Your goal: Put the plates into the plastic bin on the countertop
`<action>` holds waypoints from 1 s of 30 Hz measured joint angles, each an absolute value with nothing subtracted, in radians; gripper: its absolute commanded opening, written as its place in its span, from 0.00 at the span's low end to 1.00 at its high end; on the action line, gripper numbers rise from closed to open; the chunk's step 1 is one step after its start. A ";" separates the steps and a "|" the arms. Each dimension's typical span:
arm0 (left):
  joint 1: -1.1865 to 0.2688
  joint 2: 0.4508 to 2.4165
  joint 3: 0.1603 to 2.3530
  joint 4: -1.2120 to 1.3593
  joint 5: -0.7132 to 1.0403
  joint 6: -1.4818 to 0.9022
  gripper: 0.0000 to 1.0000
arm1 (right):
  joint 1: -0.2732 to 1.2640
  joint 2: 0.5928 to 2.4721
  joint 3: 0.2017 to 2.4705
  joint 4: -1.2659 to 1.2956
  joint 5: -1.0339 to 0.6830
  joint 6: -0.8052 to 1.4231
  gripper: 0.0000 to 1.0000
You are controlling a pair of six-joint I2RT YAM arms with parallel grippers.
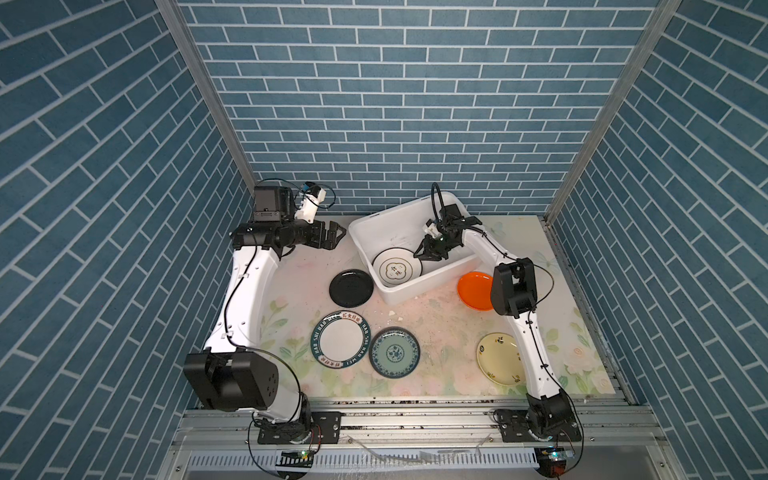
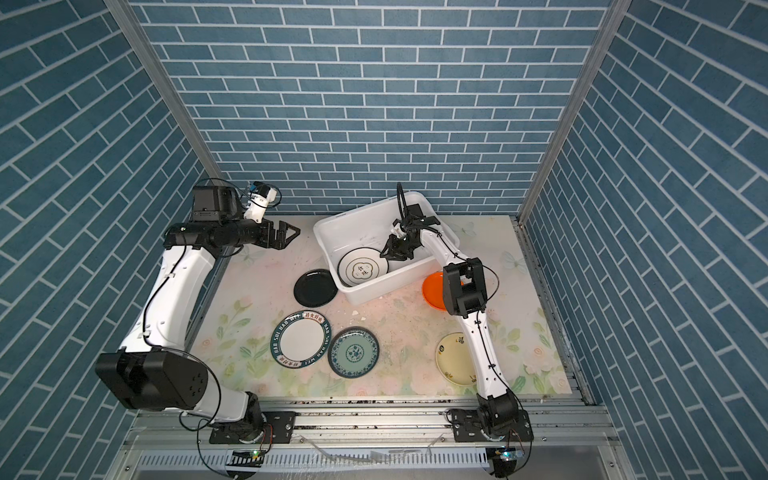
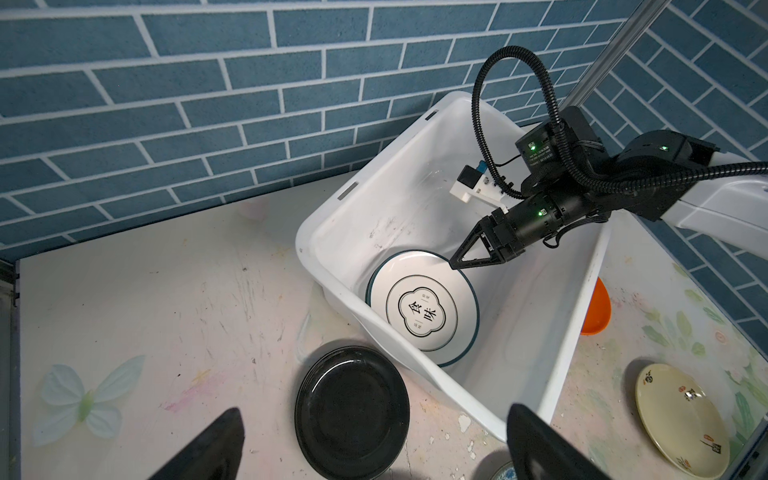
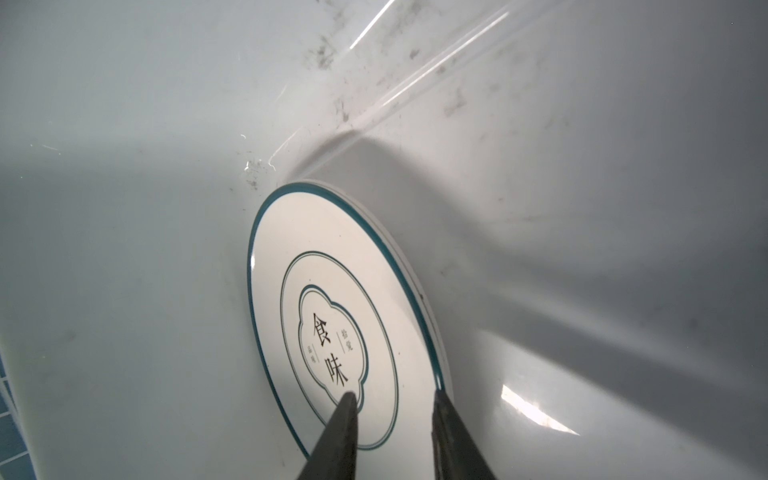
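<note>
The right claw [image 1: 417,254], narrowly open over the emblem plate [image 1: 395,271] inside the plastic bin [image 1: 415,293], sits closest to that plate; the left claw [image 1: 337,233] is wide open.

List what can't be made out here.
Orange plate: right arm elbow covers part, both top views.
Cream-yellow plate: same arm crosses it, both top views.
Right gripper: right wrist view leaves unclear whether its jaws pinch the emblem plate.
Teal plate: cut off by left wrist view's edge.
</note>
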State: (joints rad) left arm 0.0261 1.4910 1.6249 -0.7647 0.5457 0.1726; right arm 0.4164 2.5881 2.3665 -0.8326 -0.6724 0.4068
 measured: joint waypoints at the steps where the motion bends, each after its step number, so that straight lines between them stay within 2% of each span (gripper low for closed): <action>1: 0.029 1.485 1.617 -0.765 0.544 0.173 1.00 | 0.417 2.588 2.366 -0.834 -0.669 0.407 0.32; 11: 0.089 1.459 1.556 -0.842 0.521 0.226 1.00 | 0.410 2.564 2.366 -0.833 -0.532 0.406 0.34; 24: 0.197 1.562 1.537 -1.116 0.543 0.400 1.00 | 0.352 2.336 2.354 -0.747 -0.513 0.439 0.33; 30: 0.211 1.645 1.487 -1.238 0.546 0.543 0.91 | 0.355 2.233 2.275 -0.714 -0.533 0.450 0.32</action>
State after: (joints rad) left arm 0.2111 1.6455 1.4872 -1.2381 0.5461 0.5426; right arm 0.3546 2.2333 2.2745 -0.7143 -0.5327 0.4500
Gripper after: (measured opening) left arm 0.932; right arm 0.322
